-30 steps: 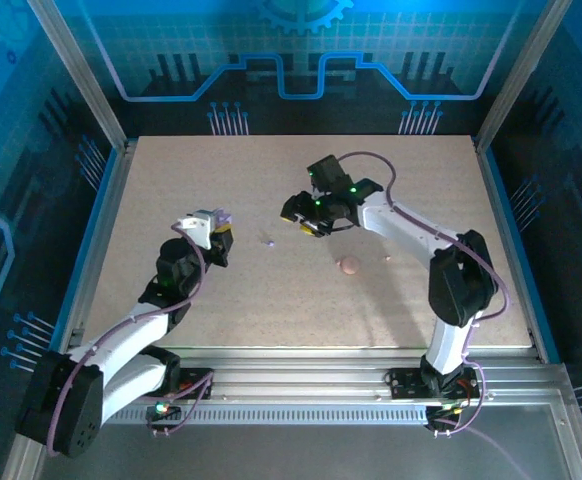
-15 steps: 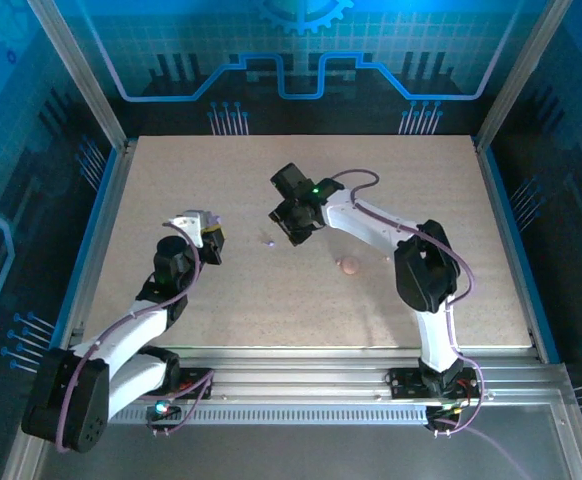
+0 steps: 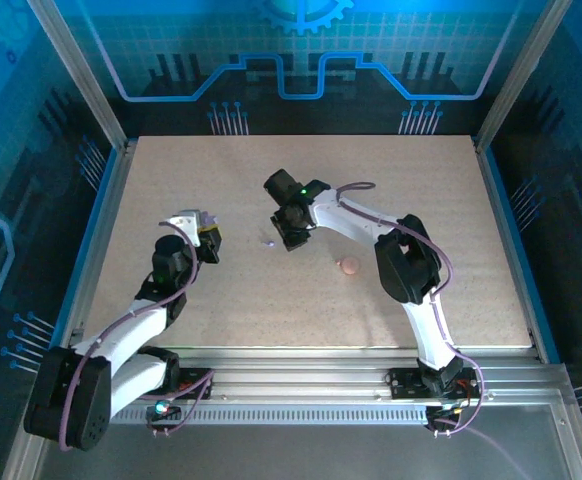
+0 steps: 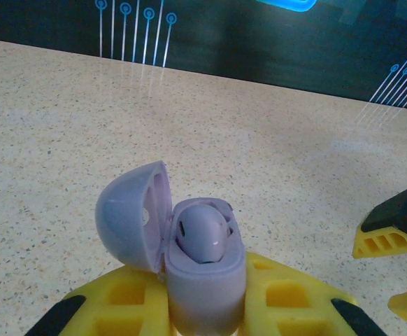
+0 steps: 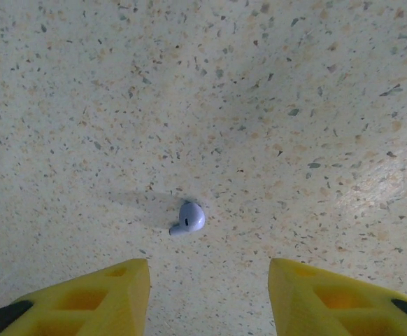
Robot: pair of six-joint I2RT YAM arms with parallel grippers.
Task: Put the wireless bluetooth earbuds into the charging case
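- Left jaws — clamped on the open charging case, one earbud seated inside.
- Right jaws — apart, loose earbud on bench at their 12 o'clock.

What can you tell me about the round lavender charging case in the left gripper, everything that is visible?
The round lavender charging case looks like smooth matte plastic. Its domed lid stands open, hinged to the left. One pale lilac earbud sits in the base. The case is upright, with the speckled table behind it, its base clamped between the yellow fingers of the left gripper. Nothing else touches it.
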